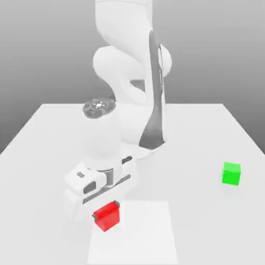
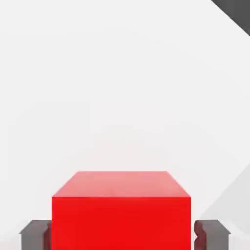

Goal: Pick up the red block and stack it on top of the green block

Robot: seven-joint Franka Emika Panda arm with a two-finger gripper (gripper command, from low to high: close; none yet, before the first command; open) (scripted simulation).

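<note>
The red block (image 1: 107,216) sits low at the white table (image 1: 202,129) near its front edge, towards the exterior view's left. My gripper (image 1: 106,209) comes down on it from above and is shut on it. In the hand view the red block (image 2: 121,210) lies between the two dark fingers (image 2: 35,233), each pressed against one side face. The green block (image 1: 231,173) rests alone on the table at the exterior view's right, well apart from the gripper.
The arm's white base and links (image 1: 147,119) rise behind the gripper at the table's middle. A paler square patch (image 1: 140,238) marks the tabletop just right of the red block. A dark corner (image 2: 234,12) lies past the table's edge.
</note>
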